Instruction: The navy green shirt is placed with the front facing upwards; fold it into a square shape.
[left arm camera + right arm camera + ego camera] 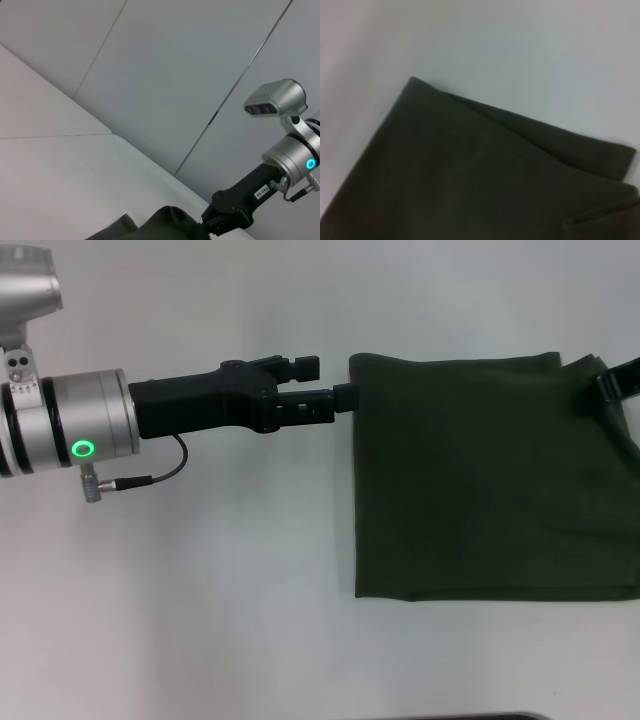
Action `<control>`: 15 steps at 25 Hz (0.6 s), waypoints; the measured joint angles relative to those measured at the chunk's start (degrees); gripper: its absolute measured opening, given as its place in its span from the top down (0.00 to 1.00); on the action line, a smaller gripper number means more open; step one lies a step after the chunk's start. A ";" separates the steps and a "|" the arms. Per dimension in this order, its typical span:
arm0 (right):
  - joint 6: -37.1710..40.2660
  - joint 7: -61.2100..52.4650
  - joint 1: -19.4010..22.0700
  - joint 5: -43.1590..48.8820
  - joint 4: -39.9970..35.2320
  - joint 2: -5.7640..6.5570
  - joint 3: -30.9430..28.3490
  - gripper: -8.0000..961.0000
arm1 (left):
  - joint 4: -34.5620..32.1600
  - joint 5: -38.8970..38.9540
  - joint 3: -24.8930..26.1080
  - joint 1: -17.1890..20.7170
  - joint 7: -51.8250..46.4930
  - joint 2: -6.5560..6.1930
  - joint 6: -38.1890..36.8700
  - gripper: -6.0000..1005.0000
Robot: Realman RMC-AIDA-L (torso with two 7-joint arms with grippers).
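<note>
On the white table, right of centre, lies the navy green shirt, already folded into a rough rectangle whose long axis runs left to right, its right end passing out of the head view. No lettering shows; only plain dark cloth faces up.

Reaching in from the left, the left gripper has its jaws apart, the nearer finger's tip well above the shirt's left edge, near the far-left corner, the other finger a little short of the cloth. So the shirt lies straight ahead of those jaws, to their right.

At the far-right corner, the right gripper shows only as a black piece over the cloth; its jaws are together.

Judging by this, each arm is at its own far corner, and the next fold probably turns on both taking the far edge.
</note>
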State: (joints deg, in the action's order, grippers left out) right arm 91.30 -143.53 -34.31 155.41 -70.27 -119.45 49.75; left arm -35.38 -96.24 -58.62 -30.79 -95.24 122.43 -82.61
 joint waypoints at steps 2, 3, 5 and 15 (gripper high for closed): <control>-0.64 -0.49 0.75 0.01 -0.17 0.05 -0.04 0.98 | 0.01 0.00 0.00 0.00 0.03 0.00 0.00 0.09; -1.01 -0.66 1.25 0.03 -0.27 0.13 -0.15 0.98 | 0.02 0.00 0.00 0.00 0.04 0.00 0.00 0.09; -1.46 -0.66 1.98 0.04 -0.39 0.26 -0.83 0.98 | 0.04 0.00 0.00 -0.01 0.05 0.00 0.00 0.09; -1.29 2.55 2.63 -1.53 -0.71 0.52 -7.14 0.98 | 0.06 0.00 0.00 -0.14 0.06 0.00 0.48 0.09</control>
State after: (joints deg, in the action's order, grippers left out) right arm 90.01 -140.99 -31.68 153.88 -70.97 -118.93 42.61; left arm -35.33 -96.24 -58.62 -30.94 -95.18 122.43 -82.13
